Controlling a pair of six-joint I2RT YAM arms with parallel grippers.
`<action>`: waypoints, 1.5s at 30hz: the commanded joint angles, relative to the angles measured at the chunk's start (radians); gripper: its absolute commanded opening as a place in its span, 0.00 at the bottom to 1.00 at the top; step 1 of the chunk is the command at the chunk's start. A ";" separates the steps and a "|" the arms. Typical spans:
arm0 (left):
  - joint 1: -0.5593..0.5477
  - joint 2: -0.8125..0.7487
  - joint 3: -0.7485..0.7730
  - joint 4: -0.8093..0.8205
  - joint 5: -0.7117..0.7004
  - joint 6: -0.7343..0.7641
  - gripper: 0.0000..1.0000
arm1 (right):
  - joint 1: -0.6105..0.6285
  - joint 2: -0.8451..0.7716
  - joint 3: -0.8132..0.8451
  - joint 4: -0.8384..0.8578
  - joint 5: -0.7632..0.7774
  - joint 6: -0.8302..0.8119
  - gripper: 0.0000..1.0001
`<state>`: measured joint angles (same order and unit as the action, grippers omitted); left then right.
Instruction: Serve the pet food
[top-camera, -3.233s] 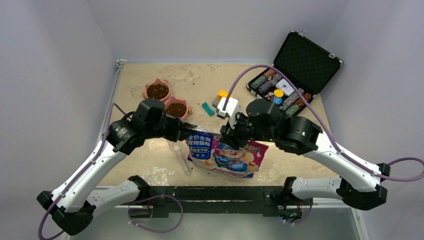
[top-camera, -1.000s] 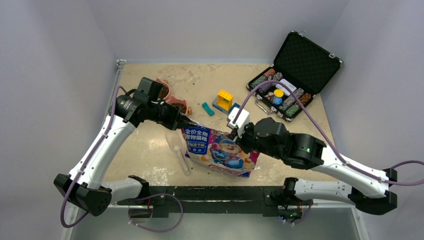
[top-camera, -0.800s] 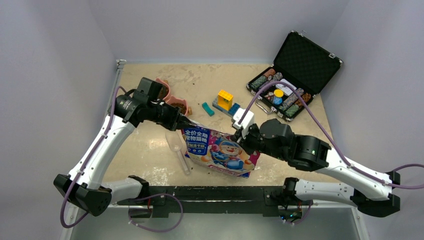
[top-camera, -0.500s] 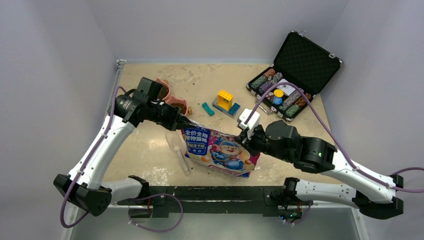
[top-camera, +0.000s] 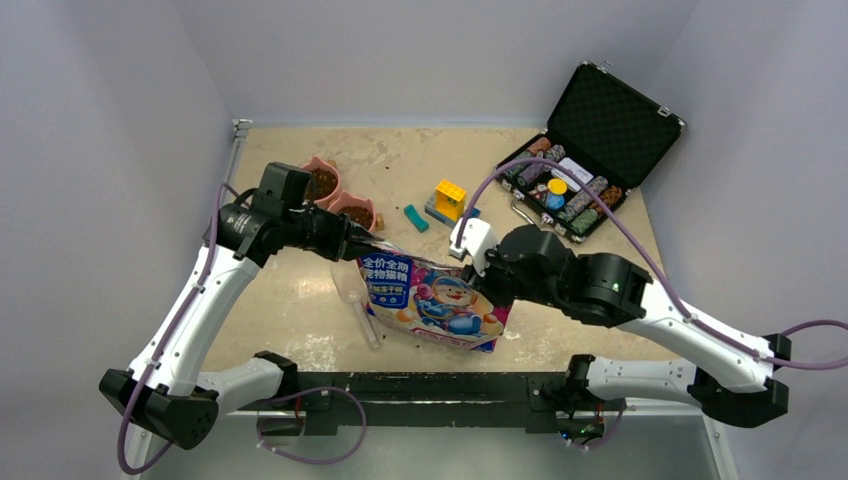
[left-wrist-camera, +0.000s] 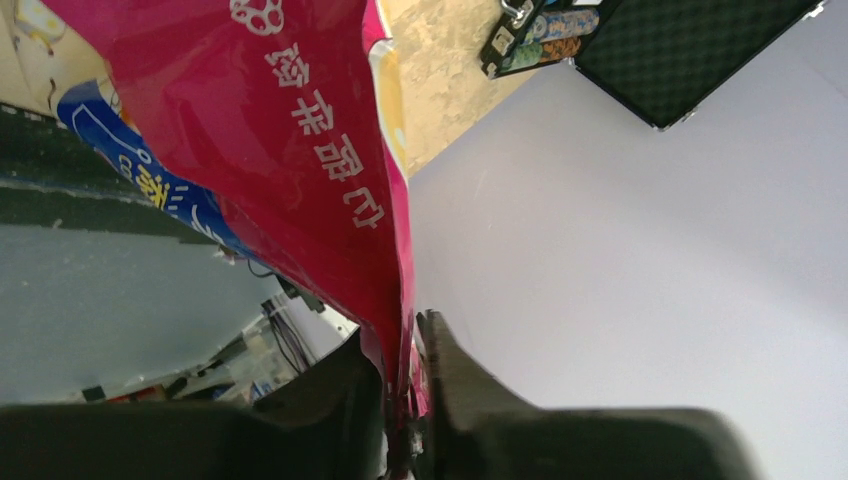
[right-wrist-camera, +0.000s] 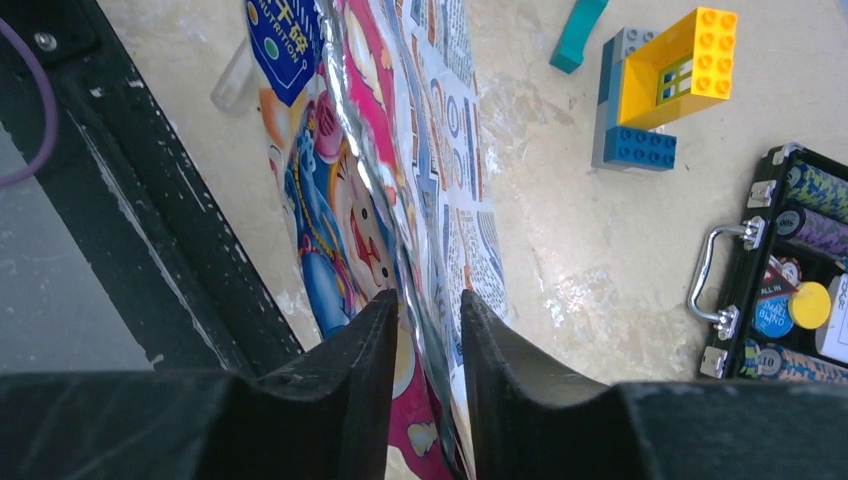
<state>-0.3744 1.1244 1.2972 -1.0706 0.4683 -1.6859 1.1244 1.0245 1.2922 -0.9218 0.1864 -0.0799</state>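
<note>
Straddling the bag edge: right fingers slack, left fingers can't tell; scoop beside, kibble in bowls only visible up top.

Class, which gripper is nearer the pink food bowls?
Left. The left gripper sits close beside the bowls; the right gripper is farther, across the bag.

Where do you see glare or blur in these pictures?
Right wrist view: glare streaks the bag along its foil edge, and the right pincer is in dark silhouette. Left wrist view: the bag looms close with a soft sheen. Top external view: evenly lit, sharp.
</note>
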 joint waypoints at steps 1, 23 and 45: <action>-0.012 -0.022 0.001 0.099 -0.076 -0.035 0.36 | -0.001 0.075 0.074 0.044 -0.027 -0.058 0.36; -0.002 -0.044 -0.028 0.050 -0.072 -0.036 0.00 | 0.160 0.380 0.217 0.177 0.410 -0.153 0.00; 0.097 0.002 0.053 0.006 -0.113 0.058 0.00 | 0.098 -0.077 -0.152 -0.051 0.321 -0.029 0.00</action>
<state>-0.3820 1.1408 1.3037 -1.0767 0.5713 -1.6550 1.2552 1.0870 1.1900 -0.5938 0.3752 -0.1375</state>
